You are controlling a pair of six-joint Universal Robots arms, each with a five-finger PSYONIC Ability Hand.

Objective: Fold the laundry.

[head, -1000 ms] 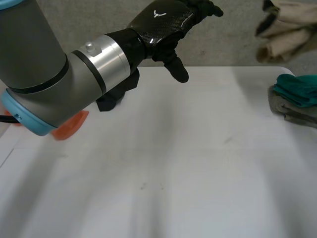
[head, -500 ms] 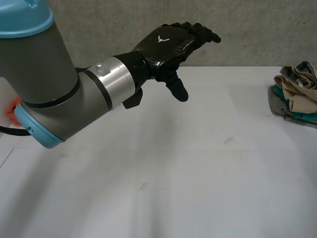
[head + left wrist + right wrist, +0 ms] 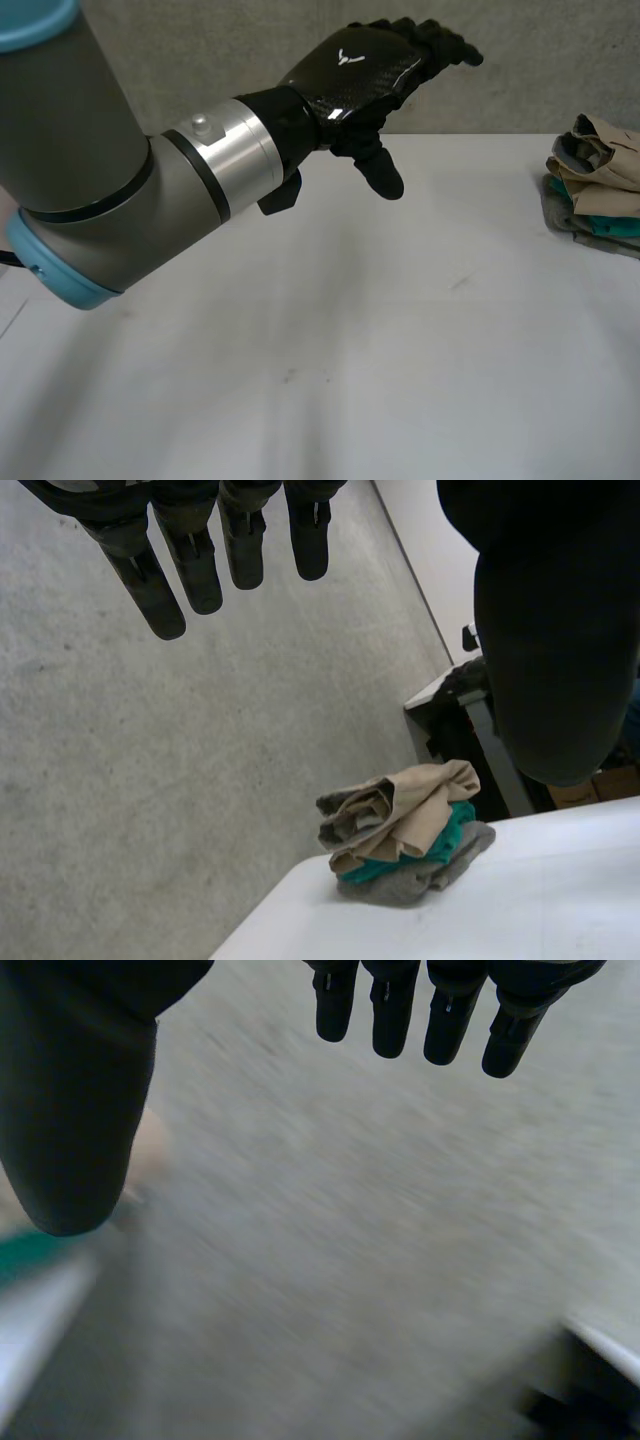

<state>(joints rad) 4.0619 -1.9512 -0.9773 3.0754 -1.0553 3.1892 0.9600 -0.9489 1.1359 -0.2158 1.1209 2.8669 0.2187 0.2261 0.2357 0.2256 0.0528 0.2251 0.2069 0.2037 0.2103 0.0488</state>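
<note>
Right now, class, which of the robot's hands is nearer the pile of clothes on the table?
Probably the right hand: the pile shows tan and teal close beside its thumb. The left hand hangs open above the table's far edge, well apart from it.

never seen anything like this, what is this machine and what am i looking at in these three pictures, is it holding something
This is a robot with two arms at a white table, each ending in a black hand with fingers and a thumb. The head view looks down from between the arms: the thick grey arm is its left one, and the left hand hovers above the table, fingers straight, holding nothing. The other two pictures come from cameras on the wrists, looking along each palm. The right hand is open and empty too. At the table's far right corner lies a small pile of folded laundry: beige on top, teal in the middle, grey underneath. Neither hand touches it.
</note>
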